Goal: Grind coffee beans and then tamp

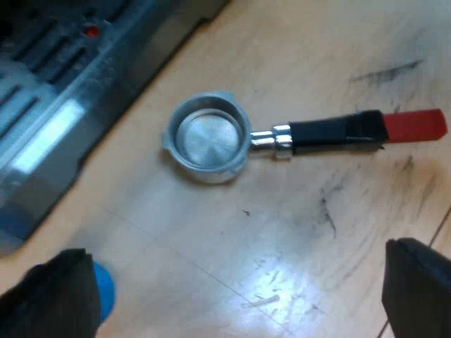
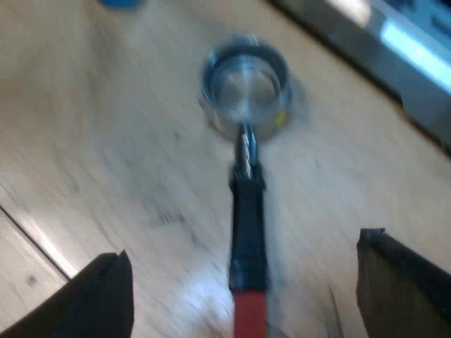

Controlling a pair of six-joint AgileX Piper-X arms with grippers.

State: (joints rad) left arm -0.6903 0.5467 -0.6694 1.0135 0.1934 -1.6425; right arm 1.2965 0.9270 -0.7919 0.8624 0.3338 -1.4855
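Note:
The metal holder [image 1: 208, 137] lies loose on the wooden table, its empty basket facing up and its dark handle [image 1: 331, 132] ending in red [image 1: 416, 124]. It rests close to the espresso machine's base [image 1: 49, 105]. My left gripper [image 1: 239, 296] hovers open above the table, short of the holder, with a blue tamper [image 1: 103, 292] beside one finger [image 1: 49, 299]. In the right wrist view the holder [image 2: 245, 84] lies with its handle [image 2: 248, 232] pointing towards my right gripper [image 2: 243, 299], which is open and straddles the red end [image 2: 249, 317] from above.
The espresso machine's metal drip tray [image 1: 42, 77] runs along the table edge near the holder's basket; its base [image 2: 394, 49] also shows beyond the basket in the right wrist view. The wooden table [image 1: 282, 232] has dark scuff marks.

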